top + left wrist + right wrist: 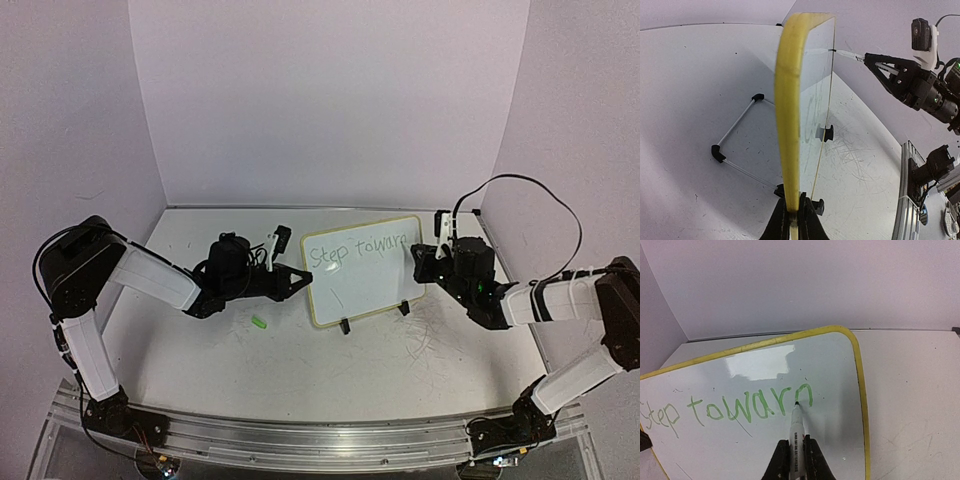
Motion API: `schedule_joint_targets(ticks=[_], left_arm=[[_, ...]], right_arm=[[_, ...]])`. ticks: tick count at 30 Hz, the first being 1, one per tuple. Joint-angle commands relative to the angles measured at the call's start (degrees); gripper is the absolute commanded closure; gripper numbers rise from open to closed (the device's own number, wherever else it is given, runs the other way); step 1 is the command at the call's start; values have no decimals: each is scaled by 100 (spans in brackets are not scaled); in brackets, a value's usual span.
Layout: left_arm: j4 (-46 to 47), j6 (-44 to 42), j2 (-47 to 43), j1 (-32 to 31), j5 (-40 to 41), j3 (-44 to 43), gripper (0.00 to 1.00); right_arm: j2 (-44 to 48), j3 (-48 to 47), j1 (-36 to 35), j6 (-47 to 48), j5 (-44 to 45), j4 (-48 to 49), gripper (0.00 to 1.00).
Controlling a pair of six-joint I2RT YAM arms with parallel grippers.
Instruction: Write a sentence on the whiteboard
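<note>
At the centre of the tabletop [300,370], slightly right of the midline, the whiteboard [362,270] stands upright on its wire stand [735,125], leaning back, its face turned toward the arms.

Left gripper [300,281]: at the board's left edge. The left wrist view shows its fingers [782,222] closed tight on the yellow-green rim, one on each side, gripping the board edge-on.

Right gripper [425,262]: at the board's upper right. The right wrist view shows its fingers [812,457] closed around the barrel of a white marker [796,425]. The marker's dark tip touches the board face.

The sentence [740,407]: one line of green handwriting slants across the upper part of the board. It reads "Step towar", followed by a last letter that is only partly formed. The marker tip sits at the foot of that last letter. The area of the board below the line carries only faint stray marks.

A small green object [260,322] lies on the tabletop, near the left gripper and to the left of the board. What it is cannot be told at this size.
</note>
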State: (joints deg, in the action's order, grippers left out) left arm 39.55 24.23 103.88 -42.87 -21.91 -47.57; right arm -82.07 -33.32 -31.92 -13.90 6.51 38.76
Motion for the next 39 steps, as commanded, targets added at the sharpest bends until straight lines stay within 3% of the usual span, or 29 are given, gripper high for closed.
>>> schedule_joint_targets(ticks=[1,39], left_arm=[[-81,-181,-213,33,220,-54,100],[-85,-190,-200,29,196,-63,100]], right_arm=[[118,-10,-18,-50,262,-204,100],[-294,-670,-16,156,431,79,100]])
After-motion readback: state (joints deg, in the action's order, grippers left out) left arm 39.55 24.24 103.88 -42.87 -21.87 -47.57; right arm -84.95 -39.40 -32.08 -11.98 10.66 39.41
